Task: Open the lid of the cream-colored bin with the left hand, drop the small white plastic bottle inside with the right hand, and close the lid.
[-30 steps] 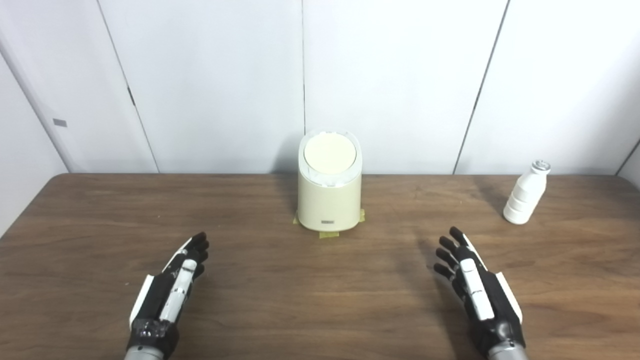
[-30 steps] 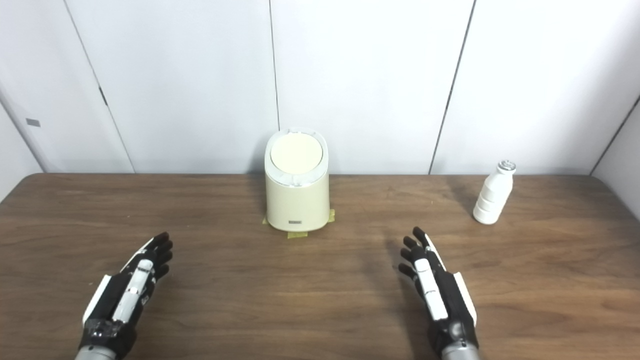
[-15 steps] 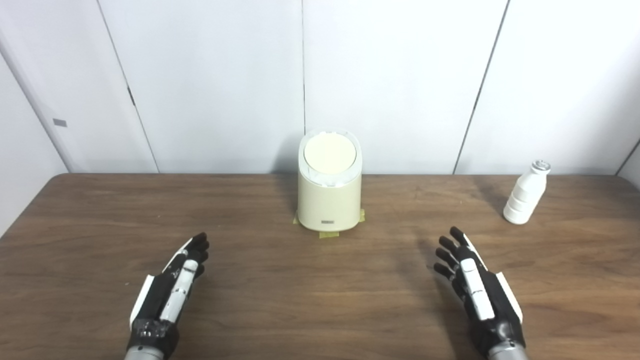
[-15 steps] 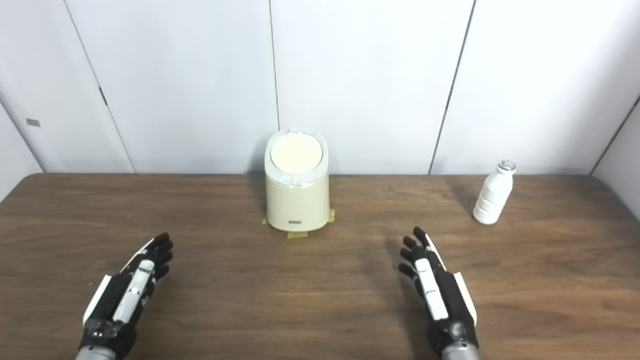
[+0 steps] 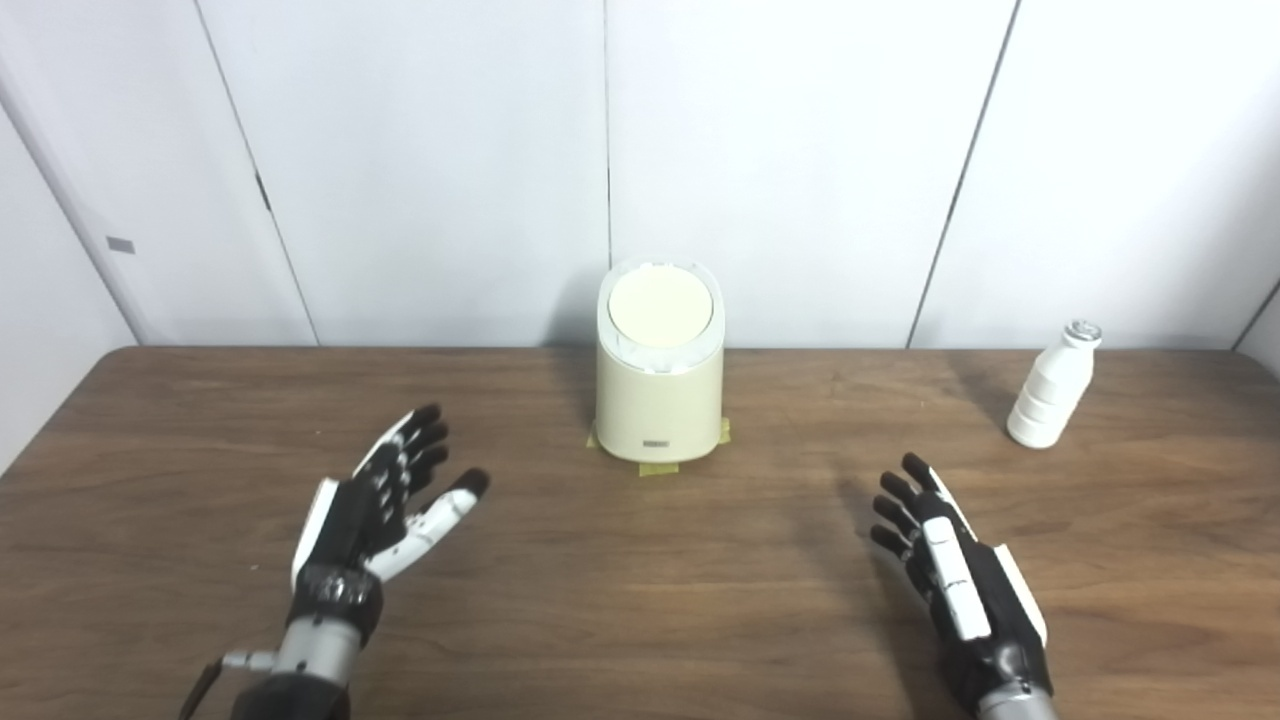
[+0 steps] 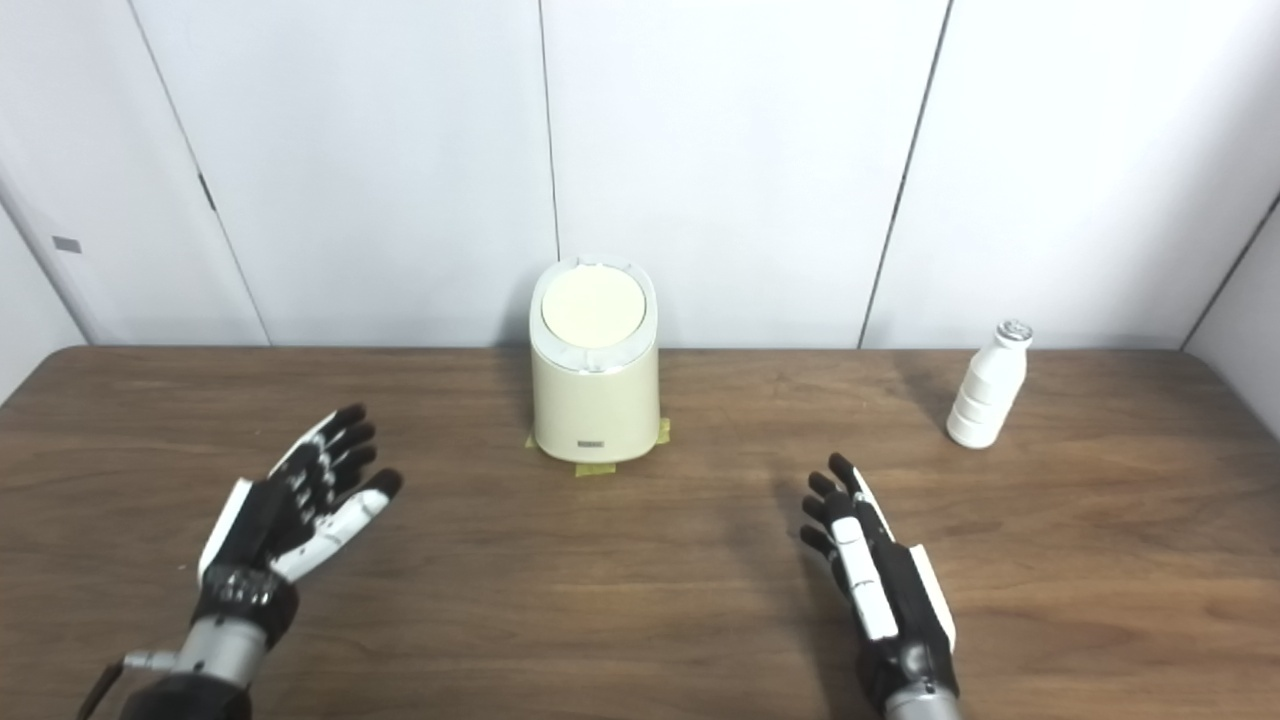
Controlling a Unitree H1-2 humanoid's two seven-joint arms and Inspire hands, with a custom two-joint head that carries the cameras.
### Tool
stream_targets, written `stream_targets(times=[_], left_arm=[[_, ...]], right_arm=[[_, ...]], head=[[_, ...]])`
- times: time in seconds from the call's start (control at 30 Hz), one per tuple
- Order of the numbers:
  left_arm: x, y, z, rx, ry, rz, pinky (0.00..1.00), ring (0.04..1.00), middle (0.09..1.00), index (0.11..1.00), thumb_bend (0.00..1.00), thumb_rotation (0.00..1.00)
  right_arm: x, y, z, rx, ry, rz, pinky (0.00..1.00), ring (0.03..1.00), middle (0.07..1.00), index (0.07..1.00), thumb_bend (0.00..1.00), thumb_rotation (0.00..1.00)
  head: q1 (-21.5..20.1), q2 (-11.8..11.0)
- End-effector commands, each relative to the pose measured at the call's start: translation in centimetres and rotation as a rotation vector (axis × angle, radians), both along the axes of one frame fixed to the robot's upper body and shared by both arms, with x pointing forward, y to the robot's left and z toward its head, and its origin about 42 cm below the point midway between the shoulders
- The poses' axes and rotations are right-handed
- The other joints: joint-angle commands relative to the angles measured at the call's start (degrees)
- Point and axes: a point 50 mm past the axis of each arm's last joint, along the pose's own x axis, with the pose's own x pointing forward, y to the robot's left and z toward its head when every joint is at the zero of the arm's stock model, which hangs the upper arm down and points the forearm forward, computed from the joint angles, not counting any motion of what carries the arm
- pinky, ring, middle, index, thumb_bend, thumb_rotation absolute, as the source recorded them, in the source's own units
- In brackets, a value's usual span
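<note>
The cream-colored bin stands at the far middle of the wooden table, its round lid down flat. A small white plastic bottle stands upright at the far right. My left hand hovers front-left of the bin, raised off the table, palm turned inward, fingers and thumb spread, holding nothing. My right hand lies low near the front right, fingers stretched forward and apart, empty, well short of the bottle.
Yellow tape marks the bin's base on the table. A white panelled wall rises right behind the table's far edge. The table's left edge slants near the left arm.
My left hand has lifted, moved forward and rolled its palm inward with the thumb spread out. The right hand, bin and bottle have stayed put.
</note>
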Motion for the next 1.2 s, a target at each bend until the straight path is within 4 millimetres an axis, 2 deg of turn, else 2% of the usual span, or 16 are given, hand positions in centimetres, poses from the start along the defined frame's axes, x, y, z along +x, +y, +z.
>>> stream_targets(times=[0.0, 0.1, 0.17, 0.3, 0.4, 0.57, 0.87, 1.1, 1.17], left_arm=[[1.5, -0.9, 3.3, 0.05, -0.121, 0.002, 0.84, 0.836, 0.871, 0.91, 0.78, 0.27], [2.9, -1.8, 4.8, 0.105, -0.152, 0.008, 0.85, 0.804, 0.858, 0.895, 0.81, 0.26], [3.7, -2.3, 5.7, 0.113, -0.167, 0.007, 0.8, 0.8, 0.851, 0.878, 0.86, 0.26], [5.4, -3.5, 7.6, 0.111, -0.195, -0.011, 0.72, 0.819, 0.863, 0.875, 0.87, 0.22], [6.7, -4.1, 8.8, 0.12, -0.207, -0.023, 0.75, 0.851, 0.885, 0.887, 0.87, 0.19], [8.9, -5.2, 10.2, 0.183, -0.254, -0.04, 0.76, 0.849, 0.875, 0.884, 0.86, 0.15], [13.0, -7.6, 12.4, 0.274, -0.338, -0.07, 0.75, 0.835, 0.854, 0.868, 0.88, 0.17], [15.6, -9.2, 13.6, 0.353, -0.341, -0.124, 0.76, 0.853, 0.897, 0.89, 0.87, 0.15], [16.0, -9.7, 14.1, 0.398, -0.332, -0.128, 0.8, 0.892, 0.931, 0.911, 0.88, 0.18]], right_arm=[[0.3, 0.1, 1.0, -0.003, -0.064, 0.005, 0.86, 0.899, 0.913, 0.959, 0.58, 0.89], [0.3, 0.1, 1.0, -0.004, -0.066, 0.006, 0.86, 0.9, 0.914, 0.958, 0.58, 0.89], [0.4, 0.2, 0.9, -0.005, -0.067, 0.005, 0.86, 0.899, 0.913, 0.957, 0.58, 0.89], [0.5, 0.2, 0.9, 0.005, -0.067, 0.005, 0.86, 0.9, 0.916, 0.958, 0.58, 0.87], [0.6, 0.3, 0.9, 0.002, -0.067, 0.004, 0.86, 0.9, 0.917, 0.962, 0.58, 0.88], [0.8, 0.3, 0.8, 0.006, -0.073, 0.001, 0.85, 0.897, 0.913, 0.96, 0.59, 0.88], [1.0, 0.5, 0.6, 0.0, -0.075, 0.002, 0.85, 0.899, 0.917, 0.965, 0.57, 0.88], [1.1, 0.7, 0.8, -0.001, -0.08, 0.004, 0.85, 0.901, 0.918, 0.96, 0.58, 0.88], [1.1, 0.7, 0.8, -0.006, -0.083, 0.003, 0.85, 0.901, 0.917, 0.959, 0.58, 0.88]], head=[[-0.08, 0.03], [-0.14, -0.12], [-0.16, -0.22], [-0.04, -0.5], [0.07, -0.52], [-0.12, -0.69], [-0.26, -0.97], [-0.49, -1.04], [-0.6, -1.01]])
